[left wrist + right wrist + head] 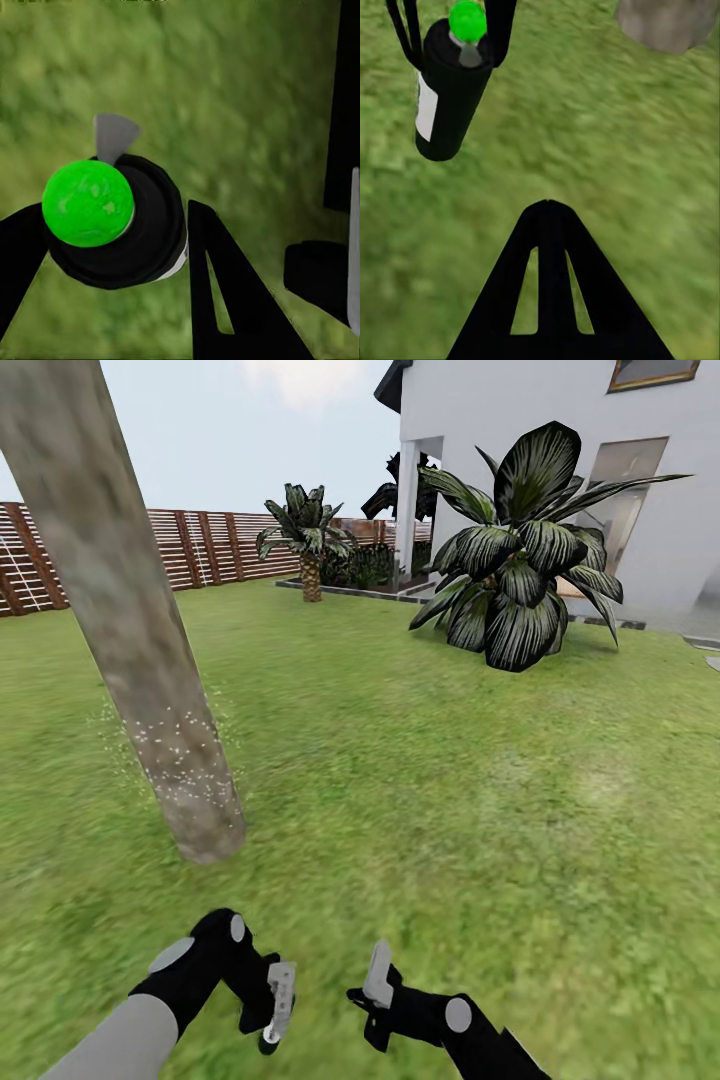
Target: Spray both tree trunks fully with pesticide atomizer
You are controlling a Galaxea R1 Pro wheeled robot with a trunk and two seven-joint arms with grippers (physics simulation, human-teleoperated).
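Head view high, forward-down; wrist views near lawn (420, 780)

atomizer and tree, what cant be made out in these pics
- Pesticide atomizer: label unreadable, too small and blurred in right wrist view.
- Tree trunk: crown cut off by head view's top edge; far side hidden.
- Right gripper: fingers overlap in right wrist view; gap unclear.
- Second tree: visible by the fence in head view.
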